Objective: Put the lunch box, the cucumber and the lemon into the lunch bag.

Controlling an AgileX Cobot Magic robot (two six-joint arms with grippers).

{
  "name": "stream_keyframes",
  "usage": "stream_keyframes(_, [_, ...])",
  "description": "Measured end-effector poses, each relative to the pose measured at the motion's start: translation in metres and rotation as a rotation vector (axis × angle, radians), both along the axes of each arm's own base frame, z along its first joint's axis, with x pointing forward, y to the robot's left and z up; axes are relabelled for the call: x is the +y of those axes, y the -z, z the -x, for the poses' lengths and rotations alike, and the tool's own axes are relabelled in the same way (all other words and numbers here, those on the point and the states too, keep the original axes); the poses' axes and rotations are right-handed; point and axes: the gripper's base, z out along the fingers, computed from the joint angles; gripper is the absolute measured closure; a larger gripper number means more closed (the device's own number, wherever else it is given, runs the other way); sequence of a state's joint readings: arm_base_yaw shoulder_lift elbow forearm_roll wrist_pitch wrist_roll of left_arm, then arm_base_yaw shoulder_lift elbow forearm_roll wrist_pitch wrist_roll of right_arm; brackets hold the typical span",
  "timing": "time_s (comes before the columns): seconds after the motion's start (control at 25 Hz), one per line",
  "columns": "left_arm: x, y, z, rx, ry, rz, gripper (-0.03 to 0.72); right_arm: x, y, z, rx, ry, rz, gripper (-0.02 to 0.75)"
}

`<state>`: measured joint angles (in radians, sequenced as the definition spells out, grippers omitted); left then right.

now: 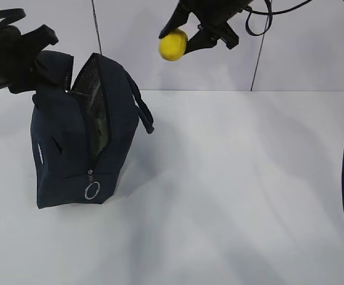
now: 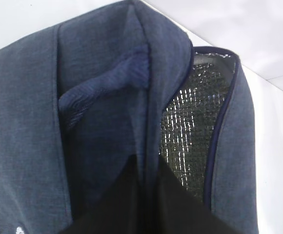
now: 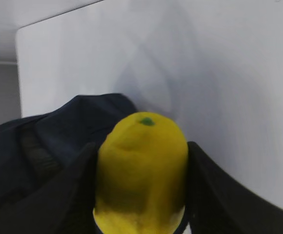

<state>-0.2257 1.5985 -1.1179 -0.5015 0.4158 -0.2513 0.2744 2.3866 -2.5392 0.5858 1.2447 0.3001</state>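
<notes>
Table point(image 1: 249, 196): a bare white surface fills the exterior view.
Lunch bag point(image 1: 71, 148): dark navy, standing at nine o'clock on the table, mouth gaping to show silvery lining point(image 2: 190, 126); zipper ring pull point(image 1: 92, 190) hangs at its lower front.
Left gripper point(image 1: 38, 59): at ten o'clock, jaws pinched shut on the bag's top edge, holding the opening apart.
Right gripper point(image 1: 187, 40): at twelve o'clock, in the air, jaws closed around the lemon.
Lemon point(image 1: 173, 44): bright yellow, held aloft up and to the right of the bag's mouth, well clear of the table.
</notes>
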Motion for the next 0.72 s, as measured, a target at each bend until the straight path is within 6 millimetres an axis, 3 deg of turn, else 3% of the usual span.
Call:
stream_keyframes(0.4, [0.0, 0.0, 0.0, 0.003, 0.002, 0.0, 0.685, 0.009, -0.053, 0.025, -0.175, -0.168, -0.1, 0.339])
stream_keyframes(0.72, [0.0, 0.0, 0.0, 0.003, 0.002, 0.0, 0.685, 0.054, -0.079, 0.066, -0.263, -0.322, -0.074, 0.339])
